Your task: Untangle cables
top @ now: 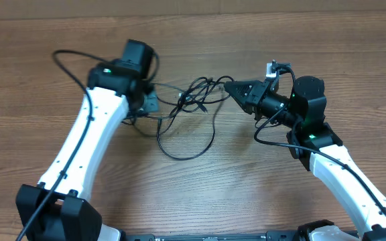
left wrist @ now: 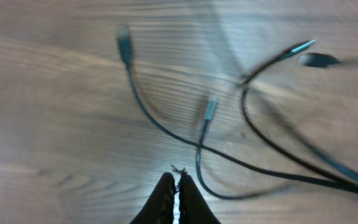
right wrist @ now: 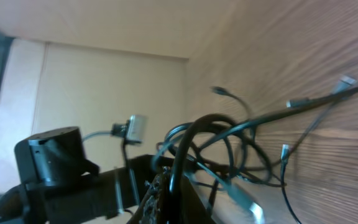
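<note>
The cables (top: 191, 100) hang in a loose knot above the wooden table (top: 260, 194), between the two arms. One long loop (top: 187, 152) hangs out of the knot toward the near edge.

The left gripper (left wrist: 178, 190) has its fingers pressed together, with the tips well above the wood. A cable passes just beside the tips. In front of it, cable ends hang spread above the table, each with a small plug (left wrist: 124, 42).

The right gripper (top: 233, 87) lies on its side and points at the knot, touching its right end. Its fingers (right wrist: 160, 196) are closed. The right wrist view is blurred, but they seem to pinch a cable strand that rises from them into several crossing loops.
</note>
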